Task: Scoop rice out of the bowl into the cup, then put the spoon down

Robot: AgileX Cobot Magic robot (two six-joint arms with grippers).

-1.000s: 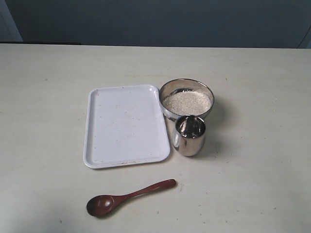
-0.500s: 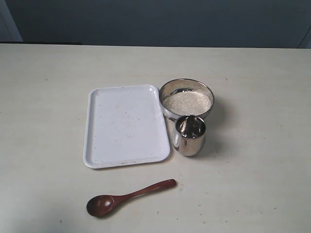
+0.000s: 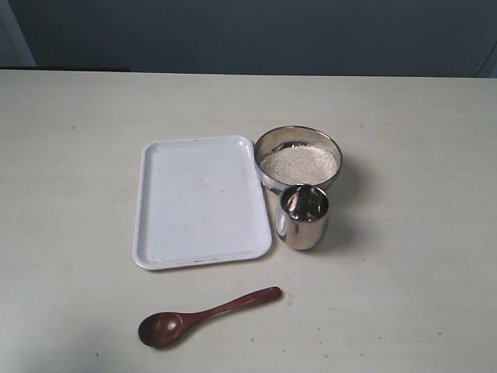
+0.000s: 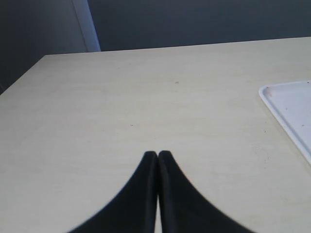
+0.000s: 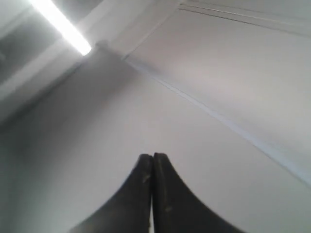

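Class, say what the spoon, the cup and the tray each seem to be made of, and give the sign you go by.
The spoon looks like varnished wood: reddish-brown, with a glossy sheen. The cup looks like polished steel: mirror-like reflections on its body. The tray is probably plastic, perhaps melamine: plain white, smooth, with a rounded moulded rim.

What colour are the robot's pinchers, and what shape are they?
Both are plain black. The left gripper and the right gripper each have two smooth fingers, wide at the base and curving in to thin rounded tips. No cables or markings show, and the arms themselves are out of view.
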